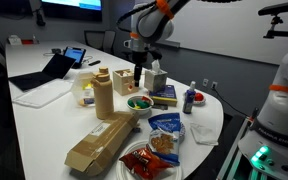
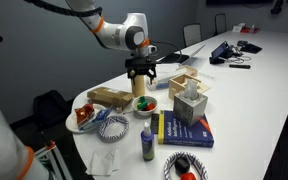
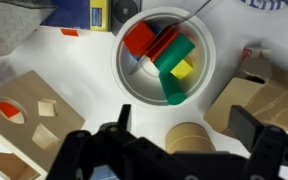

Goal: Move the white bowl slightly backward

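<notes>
Gripper hangs with its two jaws spread wide and pinching nothing, and one tan bottle sits between them in the wrist view. One white bowl lies just beyond the jaw tips, apart from both, and holds two red pieces, one yellow block and green pieces whose number I cannot tell. One wooden box with cut-out holes lies on the table outside the left jaw, and a cardboard box outside the right jaw.

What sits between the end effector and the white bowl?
In the wrist view, a tan bottle, seen from above, stands between the end effector and the white bowl.
</notes>
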`<action>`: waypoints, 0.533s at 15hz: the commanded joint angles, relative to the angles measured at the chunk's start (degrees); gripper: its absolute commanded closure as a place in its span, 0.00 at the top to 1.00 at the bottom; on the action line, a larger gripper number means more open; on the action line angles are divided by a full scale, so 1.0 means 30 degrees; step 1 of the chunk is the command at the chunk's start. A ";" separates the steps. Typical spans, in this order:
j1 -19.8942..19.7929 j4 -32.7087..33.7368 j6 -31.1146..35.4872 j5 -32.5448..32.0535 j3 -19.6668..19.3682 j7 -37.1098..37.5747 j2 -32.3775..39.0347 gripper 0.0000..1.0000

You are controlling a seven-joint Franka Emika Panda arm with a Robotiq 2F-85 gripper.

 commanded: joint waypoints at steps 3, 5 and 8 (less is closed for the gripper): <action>-0.0637 0.0216 0.2110 0.0460 0.0908 -0.1326 0.1732 1.00; -0.0827 0.0120 0.3050 0.0313 0.1093 -0.1582 0.2387 1.00; -0.1193 0.0206 0.3708 0.0256 0.1465 -0.1843 0.3355 1.00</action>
